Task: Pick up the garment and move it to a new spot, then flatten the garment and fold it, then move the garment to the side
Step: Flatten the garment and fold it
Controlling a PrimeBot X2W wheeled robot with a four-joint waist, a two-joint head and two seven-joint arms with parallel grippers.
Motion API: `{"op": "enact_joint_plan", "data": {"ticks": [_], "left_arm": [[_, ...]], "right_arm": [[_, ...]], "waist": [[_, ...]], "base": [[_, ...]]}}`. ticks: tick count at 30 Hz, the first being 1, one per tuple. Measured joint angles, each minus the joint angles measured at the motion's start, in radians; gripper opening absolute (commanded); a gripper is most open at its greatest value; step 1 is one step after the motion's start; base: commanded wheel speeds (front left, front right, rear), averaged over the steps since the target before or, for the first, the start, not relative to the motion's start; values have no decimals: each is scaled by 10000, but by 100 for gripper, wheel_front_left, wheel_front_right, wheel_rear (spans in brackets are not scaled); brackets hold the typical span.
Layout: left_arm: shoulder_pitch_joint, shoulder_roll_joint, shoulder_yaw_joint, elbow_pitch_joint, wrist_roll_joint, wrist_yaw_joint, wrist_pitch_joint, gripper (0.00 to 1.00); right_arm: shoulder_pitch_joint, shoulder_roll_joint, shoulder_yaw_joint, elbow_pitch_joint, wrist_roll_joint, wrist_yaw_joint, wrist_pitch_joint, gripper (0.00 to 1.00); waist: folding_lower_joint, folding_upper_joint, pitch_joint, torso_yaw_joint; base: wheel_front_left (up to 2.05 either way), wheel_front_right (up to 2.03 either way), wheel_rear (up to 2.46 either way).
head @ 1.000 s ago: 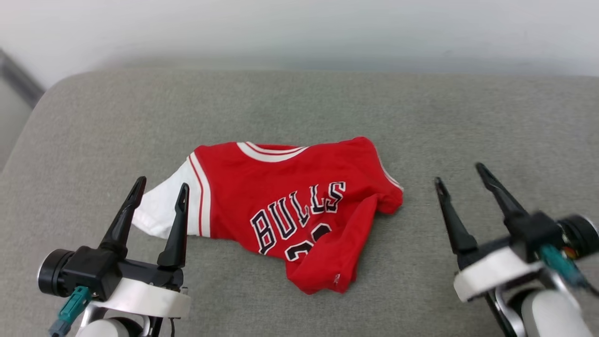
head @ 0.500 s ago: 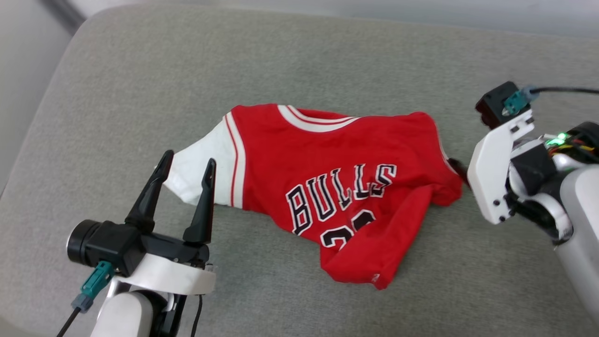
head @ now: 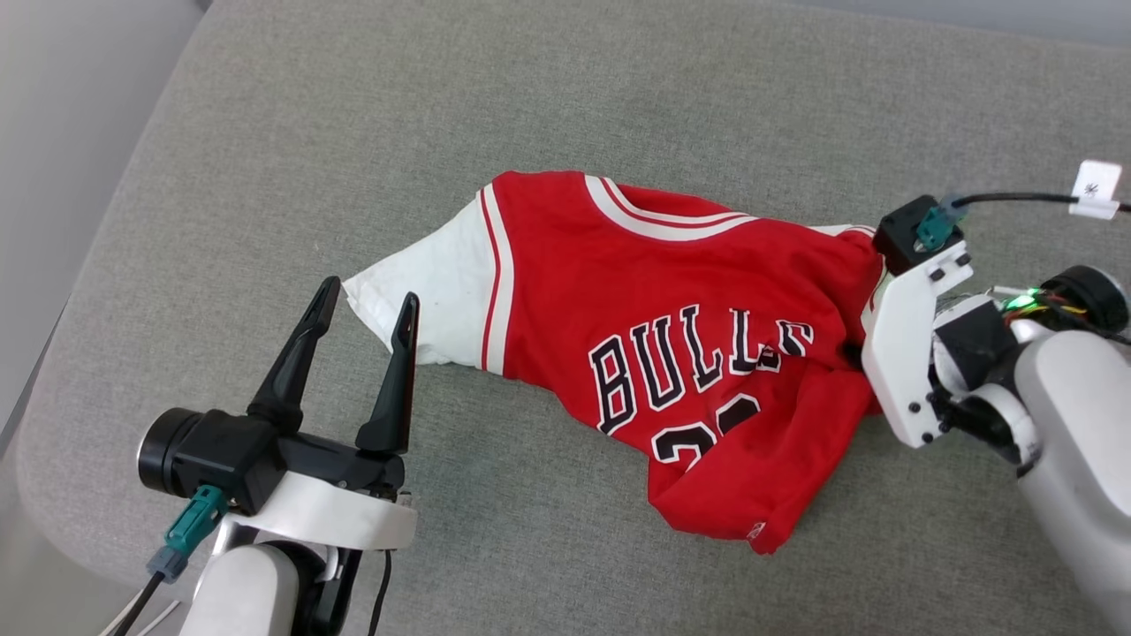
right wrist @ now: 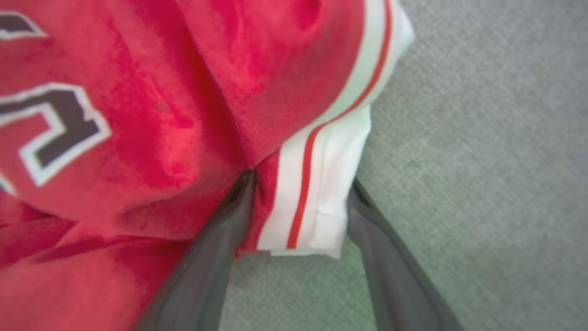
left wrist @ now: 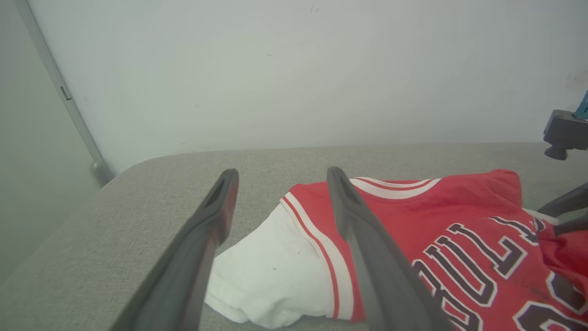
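Step in hand, by the look of it: the first one, picking up the garment (head: 671, 336), not yet lifted. Finds it rumpled about the middle of the grey bench (head: 292, 132), well in from every edge, front up, lettering creased, lower hem bunched and turned over toward the near edge.

Finds the left gripper (head: 371, 290) spread wide and empty, held toward the near left corner, fingertips near the white sleeve (head: 424, 287) on that side; contact with the cloth impossible to tell.

Finds the right gripper (right wrist: 302, 180) lowered at the garment's right end, spread as well, one finger against a red fold, the other over bare upholstery, with the folded edge of the other sleeve (right wrist: 340, 151) and its red stripe between them. No pinch yet, to judge from the fingers' wide stance.

Next, probably: press the right fingers together on that sleeve edge, catching all layers and not the top one alone. Bring the left forward and down to straddle its own sleeve, and close likewise. Lift both ends evenly, without dragging or twisting the cloth, then carry to a fresh spot on the bench with room for spreading flat.
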Motion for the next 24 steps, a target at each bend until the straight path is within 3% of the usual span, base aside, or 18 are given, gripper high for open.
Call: {"op": "enact_joint_plan", "data": {"ticks": [4, 8, 18, 21, 24], "left_arm": [[128, 46, 71, 104, 23, -6, 0, 100], [274, 205, 121, 136, 19, -8, 0, 100], [618, 412, 81, 27, -59, -8, 0, 100], [615, 477, 67, -19, -79, -8, 0, 100], [596, 548, 10, -17, -82, -8, 0, 100]], "right_arm": [[55, -167, 483, 134, 69, 8, -604, 0], [101, -838, 813, 109, 100, 10, -1009, 0], [82, -3521, 1354, -221, -288, 8, -1214, 0], [88, -3923, 1269, 127, -686, 8, -1463, 0], [103, -3847, 1007, 740, -1174, 8, -1906, 0]], "waist": [[1, 0, -226, -109], [0, 0, -566, -396], [0, 0, -1255, -1303], [-1, 0, -1216, -1445], [-1, 0, -1057, -1524]], "base": [[0, 0, 0], [0, 0, 0], [0, 0, 0], [0, 0, 0], [0, 0, 0]]}}
